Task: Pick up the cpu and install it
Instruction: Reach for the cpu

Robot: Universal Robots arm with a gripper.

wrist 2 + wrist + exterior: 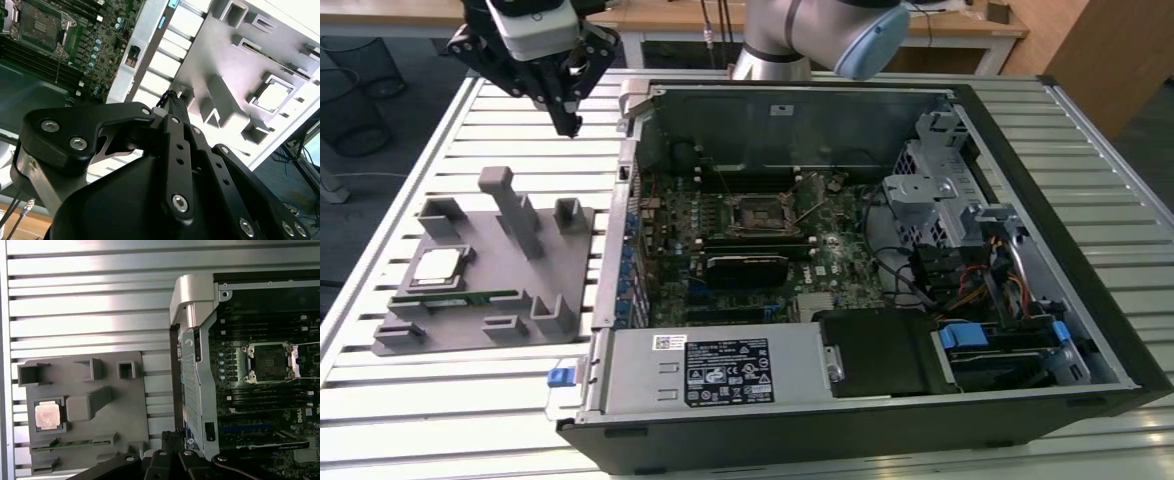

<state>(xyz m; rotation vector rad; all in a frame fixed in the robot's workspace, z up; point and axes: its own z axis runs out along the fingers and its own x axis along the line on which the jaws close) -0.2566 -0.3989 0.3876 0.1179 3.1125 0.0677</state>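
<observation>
Black two-finger gripper point(567, 122) hangs upper left in the exterior view, jaws pressed together, nothing held. Shiny silver square cpu point(438, 265) sits left-centre, nested in the grey plastic tray point(454, 335) pocket, likely to fix its position for pickup.

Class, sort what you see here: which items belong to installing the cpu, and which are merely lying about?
Belonging to the job:
cpu
motherboard socket
tool
grey holder carrying the cpu

Just lying about:
green memory stick
power supply
coloured cables
</observation>
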